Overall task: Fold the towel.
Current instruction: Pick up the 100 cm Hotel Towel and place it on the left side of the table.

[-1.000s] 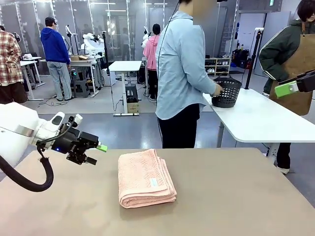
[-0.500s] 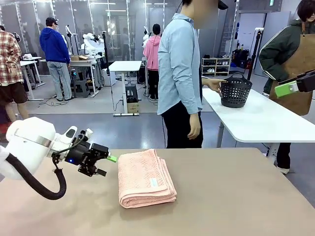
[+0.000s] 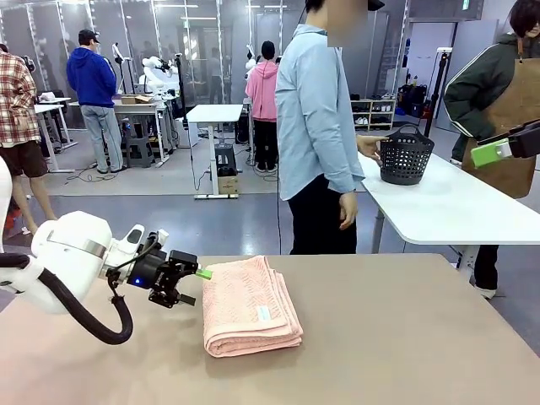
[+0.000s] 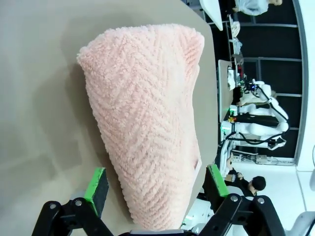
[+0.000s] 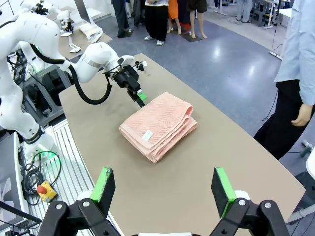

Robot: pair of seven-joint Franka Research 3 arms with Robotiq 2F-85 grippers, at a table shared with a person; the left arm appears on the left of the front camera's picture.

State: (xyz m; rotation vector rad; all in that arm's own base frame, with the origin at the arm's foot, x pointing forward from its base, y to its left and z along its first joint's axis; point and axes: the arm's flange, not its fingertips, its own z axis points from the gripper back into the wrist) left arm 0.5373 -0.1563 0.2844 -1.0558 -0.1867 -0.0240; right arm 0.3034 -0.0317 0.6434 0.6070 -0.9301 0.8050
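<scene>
On table point(image 3: 422, 337), folded towel point(image 3: 249, 305), left end effector point(image 3: 196, 285) open beside it, right end effector point(image 5: 164, 191) open, empty.

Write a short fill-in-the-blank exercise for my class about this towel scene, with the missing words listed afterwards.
1. The pink towel lies ____ on the brown table.
2. The left claw sits at the towel's edge with its jaws ____.
3. The small white ____ shows on top of the towel.
4. The person in the light blue shirt reaches for a dark ____ on the white table.

Missing words: folded; open; tag; basket
</scene>
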